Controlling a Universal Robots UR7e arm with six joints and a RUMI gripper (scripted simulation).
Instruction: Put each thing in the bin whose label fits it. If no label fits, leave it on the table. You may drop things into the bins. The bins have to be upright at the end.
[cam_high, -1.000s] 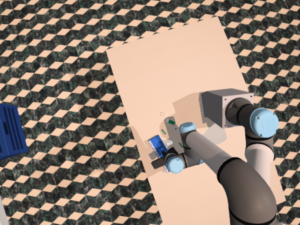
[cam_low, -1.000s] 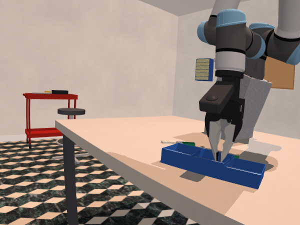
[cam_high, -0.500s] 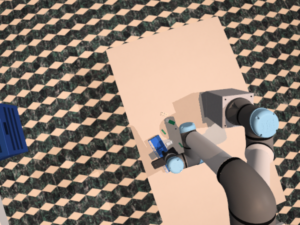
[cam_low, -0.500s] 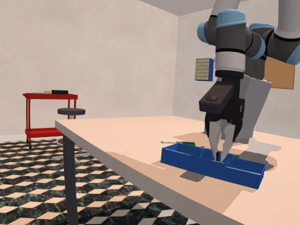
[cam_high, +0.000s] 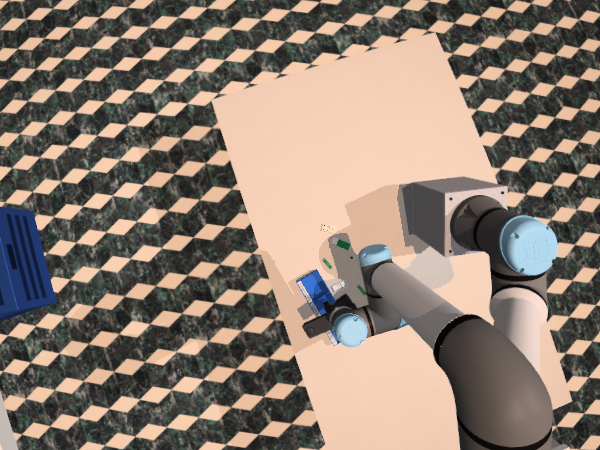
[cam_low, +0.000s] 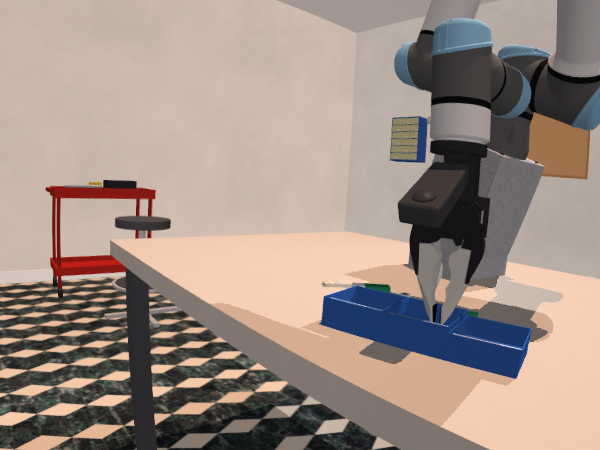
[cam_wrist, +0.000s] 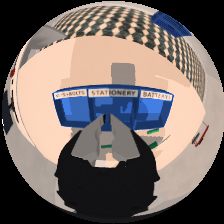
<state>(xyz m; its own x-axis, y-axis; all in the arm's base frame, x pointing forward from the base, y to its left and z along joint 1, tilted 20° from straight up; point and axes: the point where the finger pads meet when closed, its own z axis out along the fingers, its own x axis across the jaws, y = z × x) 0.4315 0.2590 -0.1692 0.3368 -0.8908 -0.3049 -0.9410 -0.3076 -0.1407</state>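
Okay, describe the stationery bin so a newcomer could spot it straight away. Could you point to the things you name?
On the pale table (cam_high: 350, 125) (cam_low: 240, 260) sits a long blue tray (cam_low: 480, 352) split into three bins. The stationery bin is the middle one, between NUTS+BOLTS and BATTERIES. Only its label reads STATIONERY (cam_wrist: 113, 93).

Comparing the earlier pictures with now, you can make out no visible change in the gripper (cam_low: 436, 320) (cam_wrist: 107, 117) or in anything around the blue bin tray (cam_high: 311, 284) (cam_low: 372, 318) (cam_wrist: 112, 93).
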